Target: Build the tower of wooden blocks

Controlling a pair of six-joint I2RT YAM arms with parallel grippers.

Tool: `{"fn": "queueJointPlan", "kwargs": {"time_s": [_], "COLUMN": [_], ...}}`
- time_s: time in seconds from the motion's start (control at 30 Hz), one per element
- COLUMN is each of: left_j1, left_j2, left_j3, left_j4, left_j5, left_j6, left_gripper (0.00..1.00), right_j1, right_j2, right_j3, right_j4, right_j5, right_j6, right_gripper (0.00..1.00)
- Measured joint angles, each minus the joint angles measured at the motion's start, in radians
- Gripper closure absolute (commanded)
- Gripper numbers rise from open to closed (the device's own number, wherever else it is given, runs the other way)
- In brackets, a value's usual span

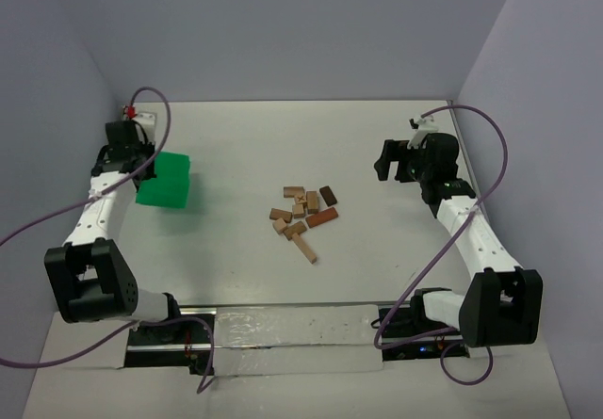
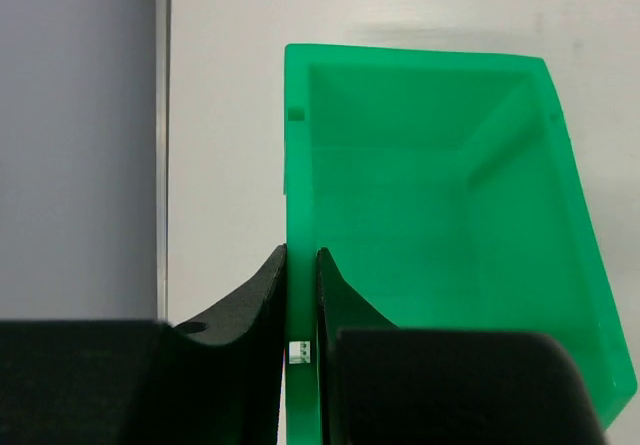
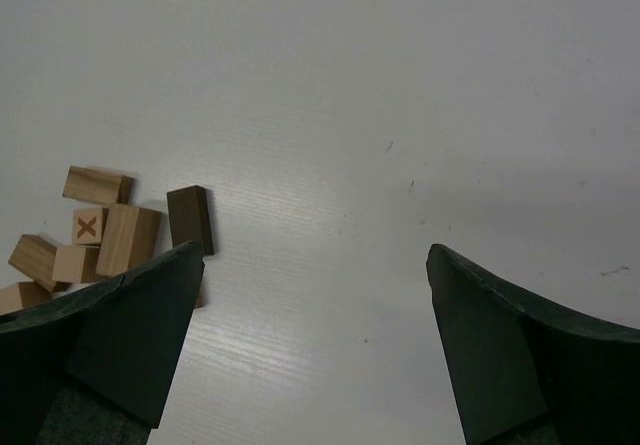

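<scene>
Roughly ten wood blocks (image 1: 303, 210) lie flat and unstacked on the tabletop (image 1: 236, 136), well apart from the left claw (image 2: 301, 265) and nearer the right claw (image 3: 315, 255), a spread only the overhead view shows in full. Close up, the left wrist view shows that claw clenched on a side wall of the green tray (image 2: 300, 145), one finger inside, one outside. The right wrist view shows its claw released wide over the tabletop, with the X-marked cube (image 3: 87, 227) and dark brown block (image 3: 189, 219) just beside one finger.
</scene>
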Motion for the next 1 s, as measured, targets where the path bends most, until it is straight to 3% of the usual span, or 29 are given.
{"fn": "queueJointPlan", "kwargs": {"time_s": [0.17, 0.43, 0.67, 1.0], "left_j1": [0.2, 0.346, 0.384, 0.382], "left_j2": [0.043, 0.29, 0.446, 0.526], "left_j3": [-0.001, 0.122, 0.267, 0.295], "left_j4": [0.047, 0.095, 0.15, 0.176], "left_j5": [0.171, 0.363, 0.398, 0.405], "left_j6": [0.015, 0.047, 0.045, 0.073], "left_gripper": [1.0, 1.0, 1.0, 1.0], "right_j1": [0.0, 0.0, 0.0, 0.0], "right_j2": [0.019, 0.032, 0.061, 0.07], "right_j3": [0.0, 0.0, 0.0, 0.0], "right_j4": [-0.004, -0.006, -0.007, -0.007], "right_j5": [-0.008, -0.009, -0.009, -0.016], "right_j6": [0.0, 0.0, 0.0, -0.009], "right_gripper": [0.0, 0.0, 0.0, 0.0]}}
